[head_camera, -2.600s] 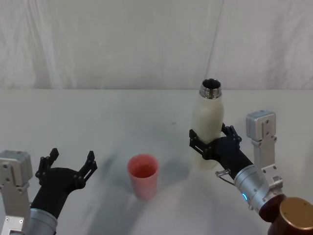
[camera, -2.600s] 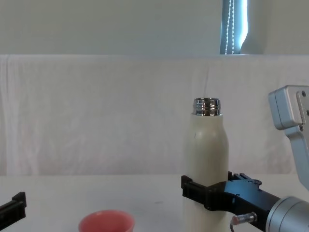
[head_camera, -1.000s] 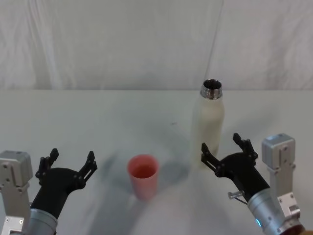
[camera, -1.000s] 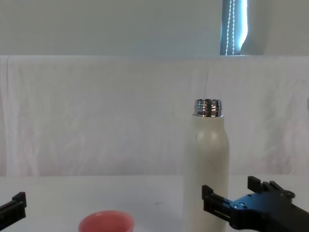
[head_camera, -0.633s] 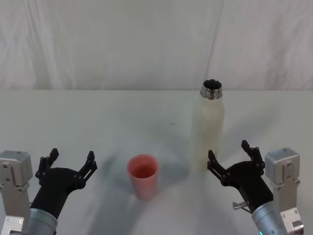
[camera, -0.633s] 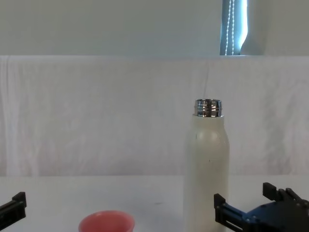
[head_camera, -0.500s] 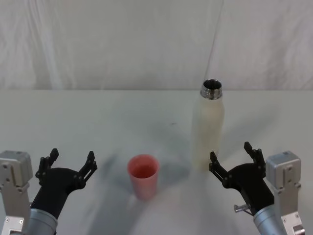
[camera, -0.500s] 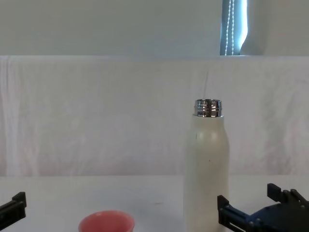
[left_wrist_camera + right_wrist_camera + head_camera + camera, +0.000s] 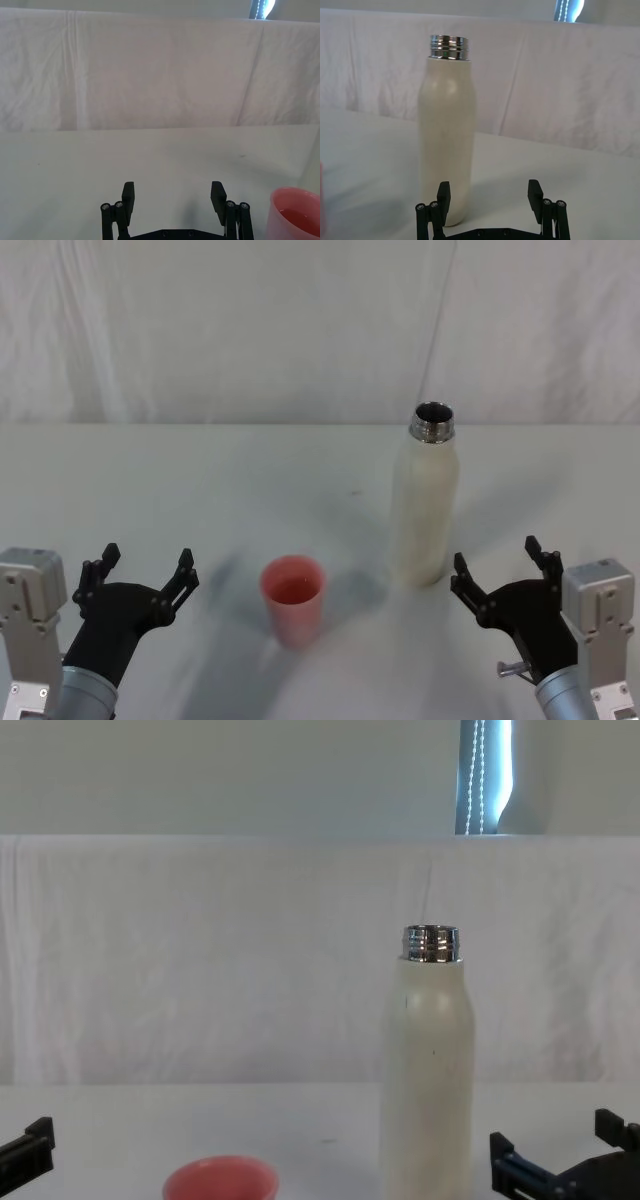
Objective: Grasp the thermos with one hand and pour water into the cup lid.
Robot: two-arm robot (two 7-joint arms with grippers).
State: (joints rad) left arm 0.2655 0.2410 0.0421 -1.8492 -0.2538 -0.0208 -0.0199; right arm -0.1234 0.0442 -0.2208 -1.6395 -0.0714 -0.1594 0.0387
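1. Fingers (image 9: 459, 571) of the right gripper (image 9: 497, 567) are spread wide and hold nothing, low at the near right of the tabletop (image 9: 200, 490), just in front of the thermos (image 9: 425, 498) and apart from it.
2. Left gripper (image 9: 142, 569) sits parked at the near left, its fingers equally splayed and empty.
3. Between the two grippers, slightly farther out, the cup lid (image 9: 293, 600) stands upright on the tabletop, left of the thermos.
4. Farther back, the thermos stands upright with its chrome neck uncapped, free of both grippers.
5. Behind everything hangs a white cloth (image 9: 250, 330).
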